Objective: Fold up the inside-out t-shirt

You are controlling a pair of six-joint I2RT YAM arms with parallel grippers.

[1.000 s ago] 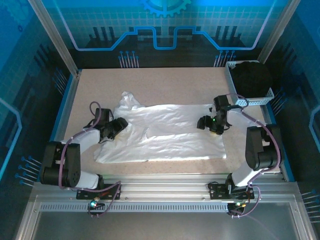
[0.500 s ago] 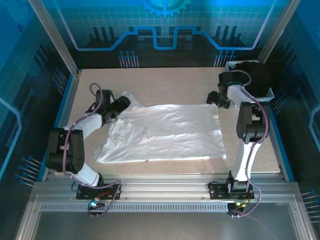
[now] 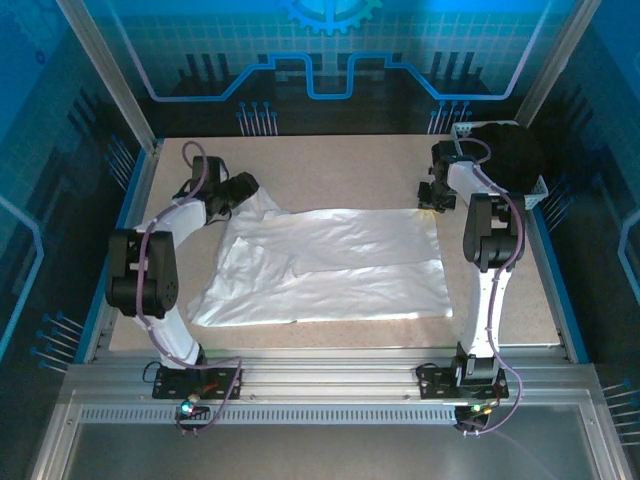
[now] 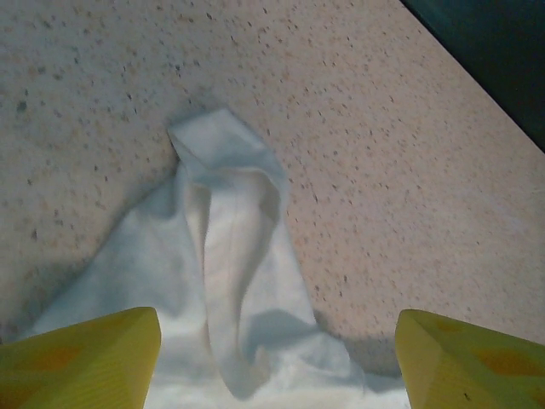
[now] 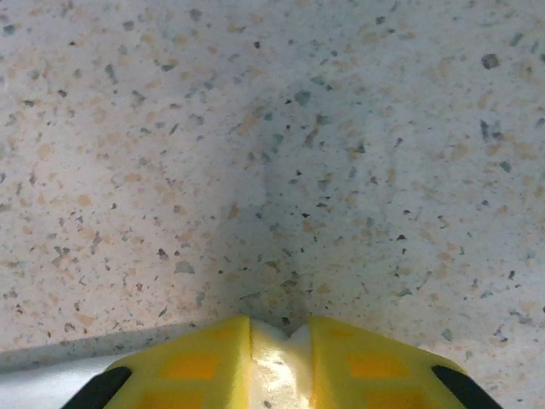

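Note:
The inside-out t-shirt (image 3: 330, 265) lies spread flat and white across the middle of the table. My left gripper (image 3: 245, 188) hovers at its far left corner. In the left wrist view the gripper (image 4: 277, 362) is open, yellow fingertips (image 4: 81, 358) wide apart, with a rumpled sleeve (image 4: 230, 273) lying between and ahead of them. My right gripper (image 3: 432, 200) sits low at the shirt's far right corner. In the right wrist view the gripper (image 5: 279, 362) is nearly shut and still closing, a bit of white cloth (image 5: 281, 375) between the yellow fingers (image 5: 196, 366).
A white perforated basket (image 3: 500, 203) holding a black garment (image 3: 505, 150) stands at the far right, close behind the right arm. Speckled bare tabletop (image 3: 340, 165) stretches beyond the shirt to the back wall. Metal frame rails border the table.
Both arms reached away from me to the shirt's far corners. The right gripper began closing on the far right corner. The left gripper moved up to the far left sleeve, staying open.

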